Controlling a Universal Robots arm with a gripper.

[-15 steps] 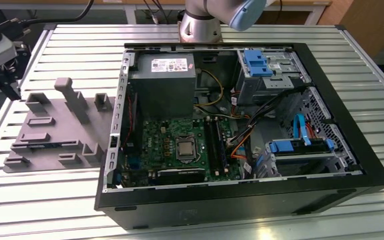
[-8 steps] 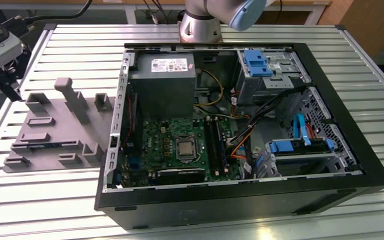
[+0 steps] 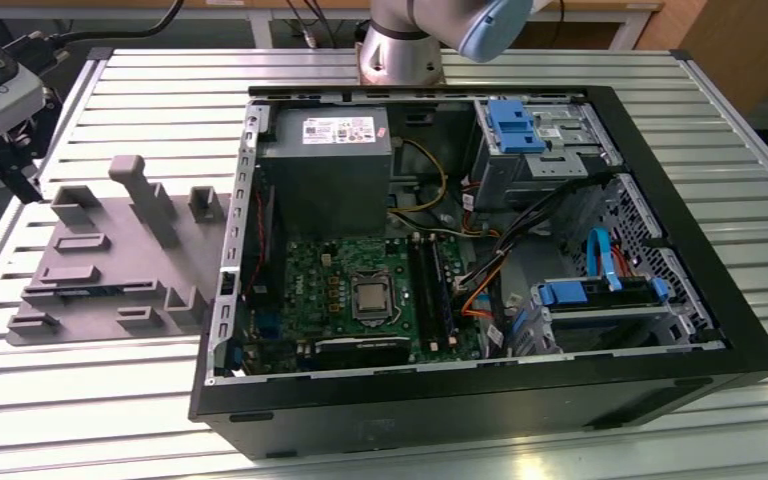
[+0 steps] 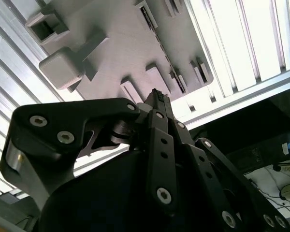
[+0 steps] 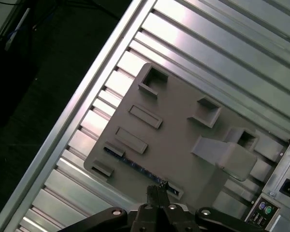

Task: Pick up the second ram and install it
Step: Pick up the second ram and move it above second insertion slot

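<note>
The second ram [image 5: 135, 166] is a slim bluish-green stick standing on edge between low blocks of the grey holder plate [image 5: 179, 140]. In the exterior view the ram [image 3: 97, 291] lies along the plate's near side, to the left of the computer case. My gripper [image 3: 24, 180] hangs above the plate's far left corner, clear of the ram. In the first wrist view the gripper [image 5: 160, 187] has its fingers pressed together with nothing between them, and its tips line up over one end of the ram. The gripper [image 4: 157, 96] also looks shut in the second wrist view.
The open black computer case [image 3: 704, 360] fills the middle of the slatted metal table [image 3: 91, 400]. Inside it lie the green motherboard [image 3: 337, 280] with long black memory slots [image 3: 427, 285], a grey power supply [image 3: 324, 160] and blue drive brackets [image 3: 511, 125]. One tall post rises from the holder plate.
</note>
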